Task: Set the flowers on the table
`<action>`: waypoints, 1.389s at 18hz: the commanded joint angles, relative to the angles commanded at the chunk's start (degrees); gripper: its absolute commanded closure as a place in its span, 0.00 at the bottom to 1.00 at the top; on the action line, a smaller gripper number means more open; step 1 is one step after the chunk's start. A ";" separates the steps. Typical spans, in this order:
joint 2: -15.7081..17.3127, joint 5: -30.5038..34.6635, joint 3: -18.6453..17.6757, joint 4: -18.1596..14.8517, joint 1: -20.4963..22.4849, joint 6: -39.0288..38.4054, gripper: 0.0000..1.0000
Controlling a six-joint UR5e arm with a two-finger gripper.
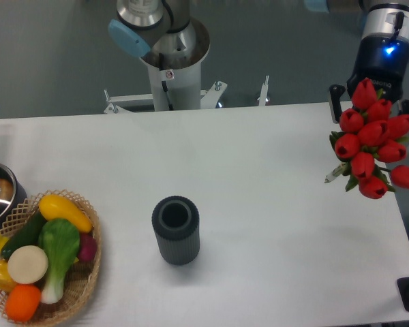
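White table spans the view. Dark ribbed vase stands mid-table, wicker basket of vegetables at its left edge. The flowers hang over the table's right edge, held up in my gripper; fingertips show on either side.

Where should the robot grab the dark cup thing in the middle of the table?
Probably around the ribbed side wall of the dark cylinder, coming in from the side with fingers spread wide. It stands upright with its open mouth up and bare table all around. The gripper is in view, holding the flowers.
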 joint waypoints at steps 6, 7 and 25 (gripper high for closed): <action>0.00 0.09 -0.44 -0.09 -0.09 -0.18 0.67; 0.00 0.09 -0.53 0.00 0.00 -0.18 0.67; 2.90 16.07 -0.61 -0.53 -2.37 -6.41 0.67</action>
